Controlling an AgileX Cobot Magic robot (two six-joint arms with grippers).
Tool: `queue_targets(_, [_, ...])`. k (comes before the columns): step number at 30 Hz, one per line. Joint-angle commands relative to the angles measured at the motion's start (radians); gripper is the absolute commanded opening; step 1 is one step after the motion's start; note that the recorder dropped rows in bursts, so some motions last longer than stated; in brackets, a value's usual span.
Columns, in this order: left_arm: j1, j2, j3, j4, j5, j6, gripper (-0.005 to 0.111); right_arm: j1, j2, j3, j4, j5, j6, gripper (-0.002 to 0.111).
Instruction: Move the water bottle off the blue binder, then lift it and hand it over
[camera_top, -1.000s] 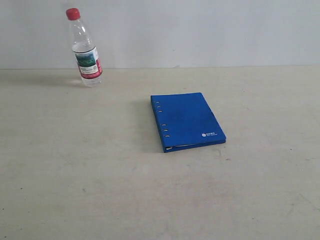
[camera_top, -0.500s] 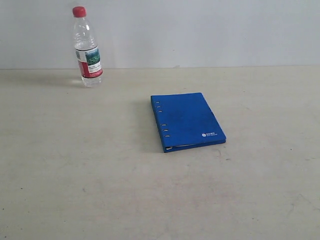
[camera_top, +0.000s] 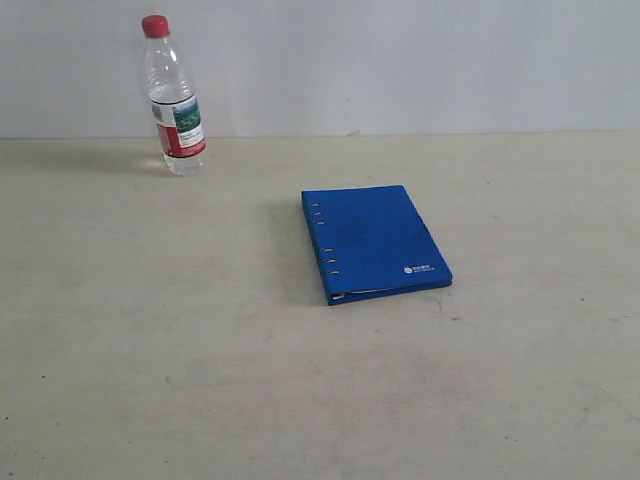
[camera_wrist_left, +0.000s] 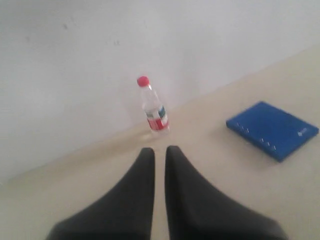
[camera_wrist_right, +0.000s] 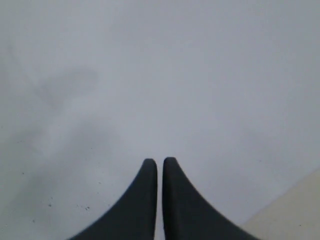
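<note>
In the exterior view a small clear plastic water bottle (camera_top: 174, 100) with a red cap stands at the far left of the pale beige table (camera_top: 200, 350), by the white wall (camera_top: 420, 60) and well apart from the flat deep-blue ring binder (camera_top: 375, 243) lying mid-table; the print on its white, green and red label and the binder's small white corner logo are too small to read. The left wrist view shows the left gripper (camera_wrist_left: 159, 150), black jaws closed on nothing, aimed at the bottle with the binder off to one side. The right wrist view shows the right gripper (camera_wrist_right: 160, 161), likewise closed and empty, facing the wall.
</note>
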Motion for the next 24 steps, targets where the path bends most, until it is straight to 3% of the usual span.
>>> queue_targets(1, [0.002,-0.076,0.304,-0.123,-0.186,-0.053,0.004,-0.003,-0.002,-0.003,0.128,-0.028,0.028,0.000])
queue_targets(4, [0.002,-0.081,0.574,-0.375,-0.511,0.045,0.004,-0.003,-0.002,-0.030,0.118,-0.093,-0.039,0.002])
queue_targets(7, [0.001,-0.058,0.813,-0.659,-0.968,0.421,0.004,-0.003,0.086,-0.267,0.110,0.055,-0.506,0.008])
queue_targets(9, [0.001,-0.002,0.900,-0.855,-1.186,0.677,0.004,-0.003,0.269,-0.425,0.110,0.211,-0.571,0.012])
queue_targets(11, [0.001,0.060,0.914,-0.866,-1.171,0.740,0.004,-0.003,0.427,-0.498,0.110,0.323,-0.571,0.016])
queue_targets(13, [-0.015,0.203,0.912,-0.866,-1.064,0.760,0.004,-0.003,0.674,-0.578,0.156,0.566,-0.574,0.017])
queue_targets(15, [-0.057,0.322,0.912,-0.900,-1.027,0.767,0.004,-0.001,0.841,-0.638,0.262,0.757,-0.701,0.017])
queue_targets(19, [-0.158,0.546,0.851,-1.060,-0.912,0.846,0.004,-0.001,1.192,-0.766,0.681,1.242,-1.378,0.017])
queue_targets(20, [-0.207,0.641,0.802,-1.158,-0.900,0.903,0.004,-0.001,1.323,-0.821,0.832,1.439,-1.529,0.017])
queue_targets(22, [-0.254,0.780,0.716,-1.385,-0.919,1.003,0.004,-0.003,1.474,-0.901,0.986,1.459,-1.626,0.017])
queue_targets(24, [-0.258,0.913,0.647,-1.577,-0.915,1.131,0.004,-0.003,1.568,-0.962,0.986,1.352,-1.705,0.023])
